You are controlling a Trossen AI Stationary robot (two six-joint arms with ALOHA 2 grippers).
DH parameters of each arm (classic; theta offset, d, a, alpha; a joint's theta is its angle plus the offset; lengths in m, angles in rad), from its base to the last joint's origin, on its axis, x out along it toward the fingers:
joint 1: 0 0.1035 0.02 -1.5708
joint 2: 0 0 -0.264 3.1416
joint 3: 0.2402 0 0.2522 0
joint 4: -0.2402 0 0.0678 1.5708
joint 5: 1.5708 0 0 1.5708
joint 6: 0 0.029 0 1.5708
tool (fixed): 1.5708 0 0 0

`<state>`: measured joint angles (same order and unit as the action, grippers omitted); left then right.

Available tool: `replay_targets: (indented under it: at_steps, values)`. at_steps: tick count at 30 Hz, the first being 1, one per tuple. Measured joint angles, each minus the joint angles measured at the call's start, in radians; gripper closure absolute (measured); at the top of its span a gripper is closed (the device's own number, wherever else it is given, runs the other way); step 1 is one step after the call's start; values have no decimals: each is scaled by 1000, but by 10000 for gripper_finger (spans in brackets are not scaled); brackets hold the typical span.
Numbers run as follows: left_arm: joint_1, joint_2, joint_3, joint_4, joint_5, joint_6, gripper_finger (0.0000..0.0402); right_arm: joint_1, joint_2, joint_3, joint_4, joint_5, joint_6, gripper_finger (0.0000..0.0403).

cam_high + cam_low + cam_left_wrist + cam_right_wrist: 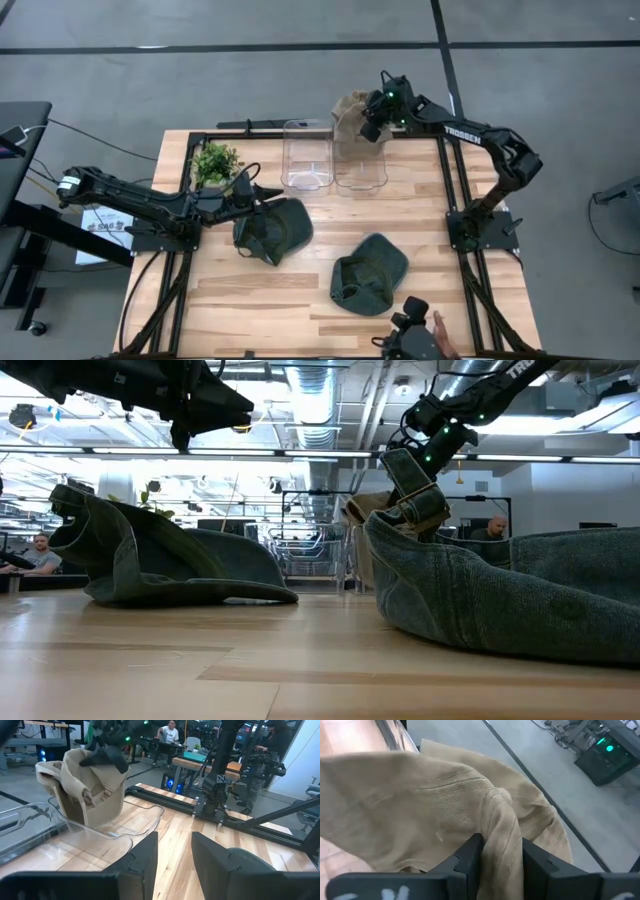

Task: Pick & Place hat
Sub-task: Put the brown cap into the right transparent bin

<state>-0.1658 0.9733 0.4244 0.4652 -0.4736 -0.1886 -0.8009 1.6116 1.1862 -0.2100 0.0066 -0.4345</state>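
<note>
A tan hat (350,122) hangs from my right gripper (368,122) at the table's far edge, above the right one of two clear containers (360,172). In the left wrist view the tan hat (90,785) has its lower part inside the container's wall (100,830). Two dark green hats lie on the table, one (275,228) left of the middle and one (368,272) nearer the near edge. My left gripper (268,193) is open and hovers over the far edge of the left green hat (150,560), touching nothing. My right gripper (501,865) is shut on the tan hat, pinching a bunched fold of cloth (499,827) at the hat's top between its two fingers (470,855). The fingers come in at a slant, about midway between level and straight down. The hat hangs below them; I cannot tell whether it rests on the container's floor.
A second clear container (307,155) stands left of the first. A small potted plant (215,162) sits near the far left corner, close to my left arm. At the near edge a person's hand (440,325) and a dark device (410,335) show. Bare wood lies at the near left.
</note>
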Motion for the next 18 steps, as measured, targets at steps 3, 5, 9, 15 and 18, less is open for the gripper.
replay_targets:
  at_steps: [3,5,9,15,18]
  values:
    - [0,0,0,0,0,0,286,-5,36,0,3,1,-11,303]
    - [0,0,0,0,0,0,286,-7,58,0,26,1,-14,303]
    - [0,0,0,0,0,0,286,-7,88,0,53,16,-18,303]
    - [0,0,0,0,0,0,286,-7,91,0,76,121,-36,303]
    - [1,0,0,0,0,0,286,-4,87,0,76,165,-37,303]
